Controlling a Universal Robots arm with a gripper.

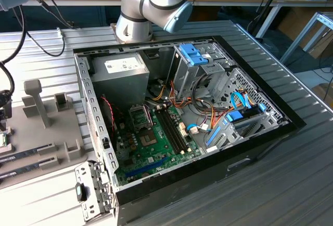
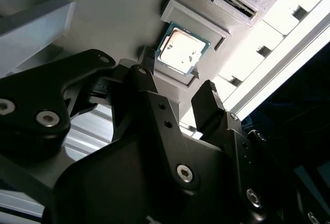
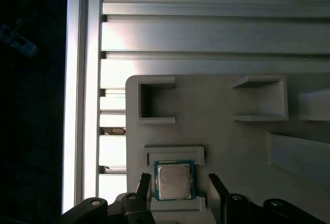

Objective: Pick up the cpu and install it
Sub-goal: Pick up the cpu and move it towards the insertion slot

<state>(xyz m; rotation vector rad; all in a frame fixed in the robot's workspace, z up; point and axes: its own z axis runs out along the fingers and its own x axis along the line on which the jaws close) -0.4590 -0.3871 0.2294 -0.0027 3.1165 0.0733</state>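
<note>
Grey tray [image 3: 227, 126], cpu [image 3: 174, 179] seated in it, gripper [image 3: 178, 187] spread over it.

cpu lies flat, metal lid up, in its square pocket on the tray; not lifted yet. Fingers [image 3: 143, 187] stand wide, one off each of two opposite edges of the chip, with a gap on both sides, so no contact. Second wrist view agrees: cpu [image 2: 181, 52] sits just beyond the gripper [image 2: 174, 80], in line with the gap. The chip is square, so no long axis to align. What counts is centring between the fingers, and it looks close to centred to me. Height above the lid: can't tell. In the exterior view the tray [image 1: 62, 132] is at 9 o'clock of the pc case [image 1: 182, 182], on the exterior view's left. The motherboard [image 1: 156, 148] is inside the case, well apart from the tray.
</note>
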